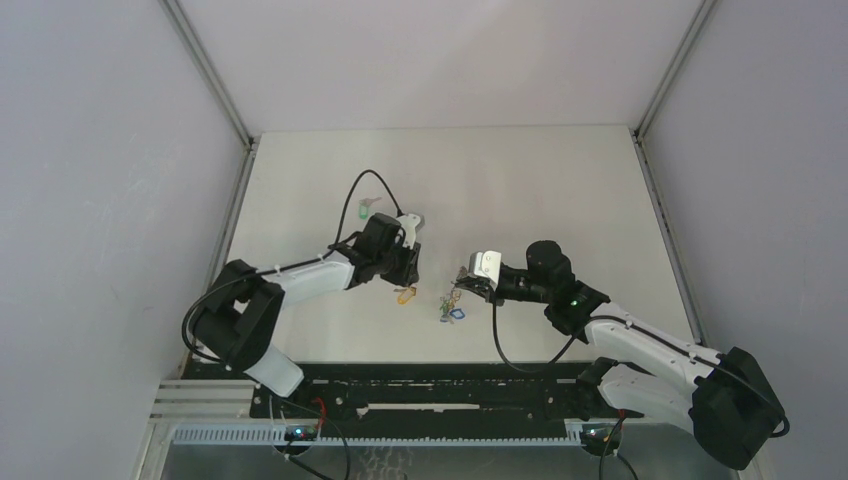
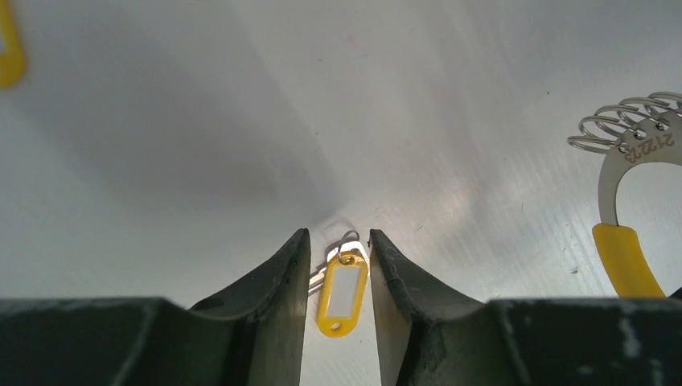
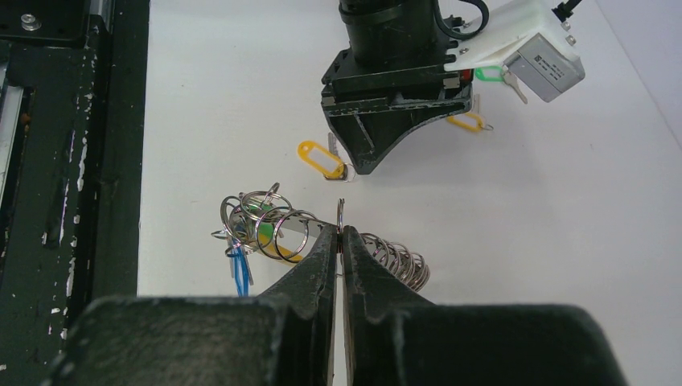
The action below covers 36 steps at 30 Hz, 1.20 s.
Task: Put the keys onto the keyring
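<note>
As the right claw point(image 3: 341, 231) pinches the keyring point(image 3: 277, 225), the spread left claw point(image 2: 339, 238) straddles a key point(image 2: 342, 291) inside table point(image 1: 520, 180) edges.

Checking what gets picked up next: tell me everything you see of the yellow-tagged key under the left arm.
The yellow-tagged key has an oval plastic tag with a white label window, joined by a small wire ring to a tiny silver key beside it. It lies flat on the white table between the left gripper's part-open jaws; contact is unclear.

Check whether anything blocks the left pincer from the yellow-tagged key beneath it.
Nothing visible does. The yellow-tagged key lies bare on the table, between the open jaws of the left pincer, with gaps either side.
</note>
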Tool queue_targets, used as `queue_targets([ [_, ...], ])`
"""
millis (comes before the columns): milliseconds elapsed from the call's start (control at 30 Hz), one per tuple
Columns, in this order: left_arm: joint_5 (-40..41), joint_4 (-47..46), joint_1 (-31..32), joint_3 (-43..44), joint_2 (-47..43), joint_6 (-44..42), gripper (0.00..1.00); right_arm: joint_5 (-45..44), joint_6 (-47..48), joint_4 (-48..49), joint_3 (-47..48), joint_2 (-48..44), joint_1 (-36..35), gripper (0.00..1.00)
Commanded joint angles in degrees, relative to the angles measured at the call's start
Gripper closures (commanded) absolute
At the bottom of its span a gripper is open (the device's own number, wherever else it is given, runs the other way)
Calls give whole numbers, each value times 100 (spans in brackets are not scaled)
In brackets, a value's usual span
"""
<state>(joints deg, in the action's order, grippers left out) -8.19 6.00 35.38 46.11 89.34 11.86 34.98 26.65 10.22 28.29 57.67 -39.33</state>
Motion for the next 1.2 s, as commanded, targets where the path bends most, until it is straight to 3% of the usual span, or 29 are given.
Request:
queue_targets([
  [0, -329, 340, -61, 422, 171, -145, 62, 54, 59, 235, 27, -9, 31, 100],
  [700, -770, 671, -87, 803, 724, -231, 70, 44, 57, 226, 31, -37, 31, 100],
  [1167, -667, 669, -87, 742, 530, -213, 92, 50, 60, 211, 27, -34, 26, 100],
])
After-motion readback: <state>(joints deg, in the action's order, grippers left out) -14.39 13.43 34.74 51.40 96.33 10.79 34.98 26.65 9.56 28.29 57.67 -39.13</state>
